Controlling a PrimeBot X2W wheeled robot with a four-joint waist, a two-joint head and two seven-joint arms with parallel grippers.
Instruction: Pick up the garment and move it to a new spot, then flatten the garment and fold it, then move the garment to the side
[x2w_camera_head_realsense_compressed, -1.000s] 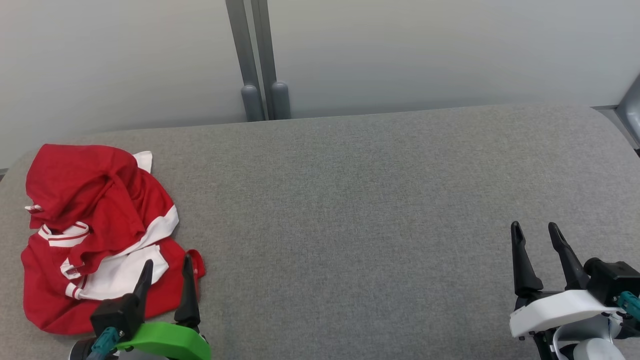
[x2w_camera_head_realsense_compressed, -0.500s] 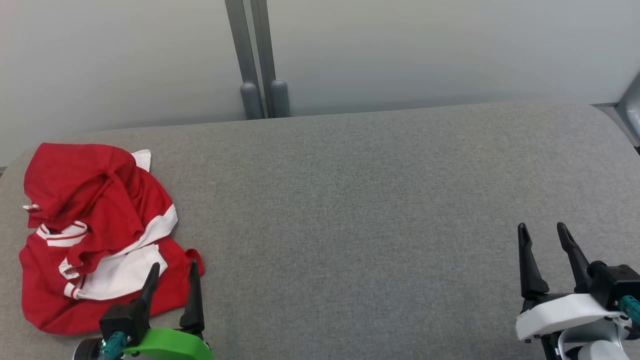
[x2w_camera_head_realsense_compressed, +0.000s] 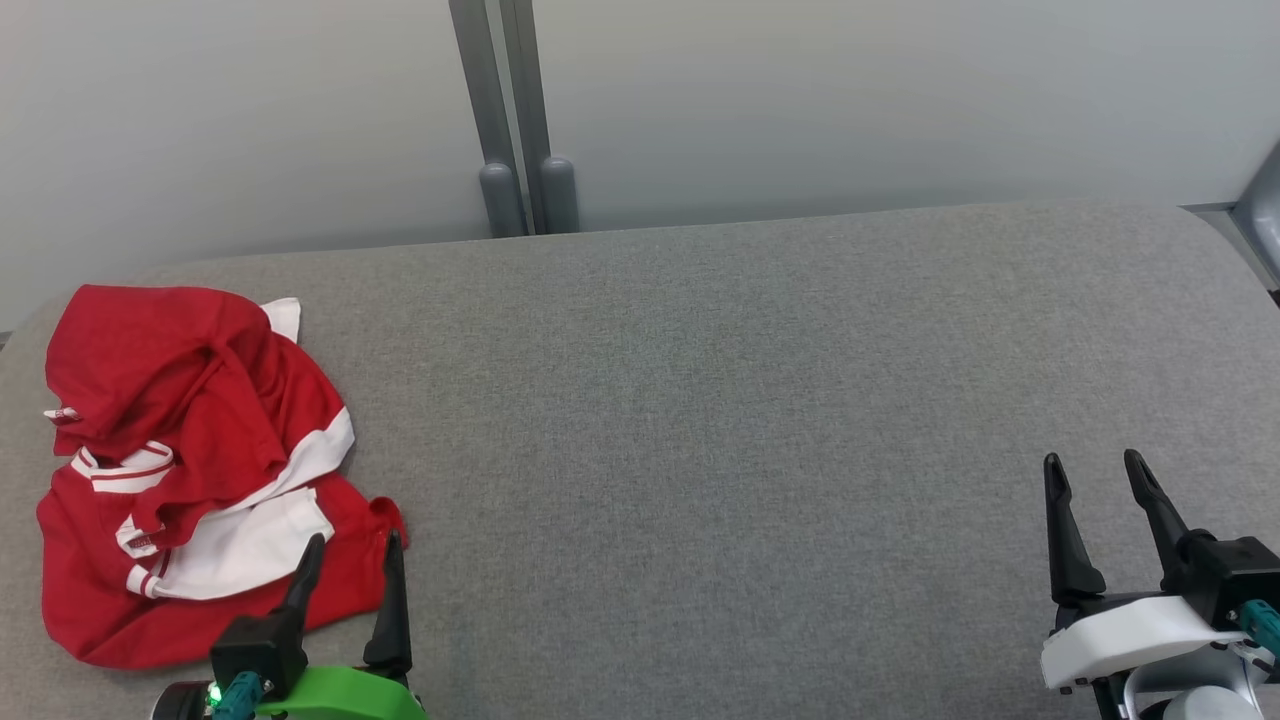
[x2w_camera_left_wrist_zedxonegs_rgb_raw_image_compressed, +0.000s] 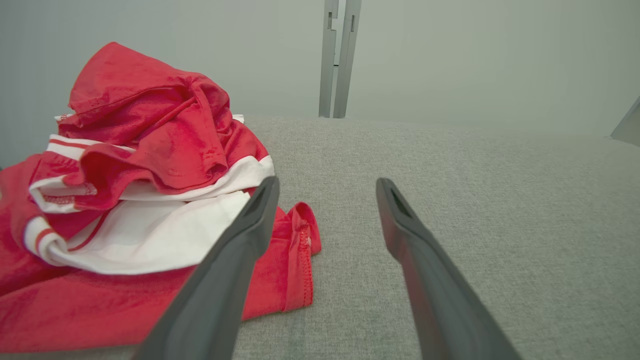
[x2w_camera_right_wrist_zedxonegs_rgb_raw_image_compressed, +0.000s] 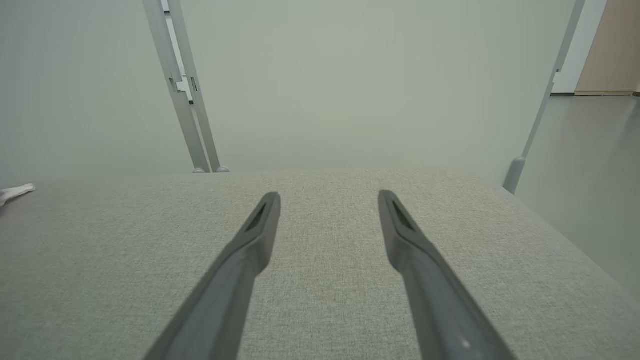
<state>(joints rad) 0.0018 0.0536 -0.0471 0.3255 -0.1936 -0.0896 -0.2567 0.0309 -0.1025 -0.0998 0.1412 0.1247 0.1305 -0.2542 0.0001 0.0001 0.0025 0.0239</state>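
The garment, a red shirt with white panels and striped trim, lies crumpled in a loose heap at the left end of the grey fabric-covered counter. Its folds stack highest toward the far side. A red hemmed corner extends flat onto the counter on the near right of the heap.

Left gripper: open, nothing between the fingers. It sits at the near right edge of the garment, fingers pointing away from the robot. In the left wrist view, the left gripper has one finger overlapping the garment at its white panel and red hem. The other finger is over bare counter. Contact with the cloth cannot be determined.

Right gripper: open and empty, at the right end of the counter, well apart from the garment. In the right wrist view, the right gripper is over bare counter.

Two grey upright posts stand behind the counter's far edge against a pale wall.
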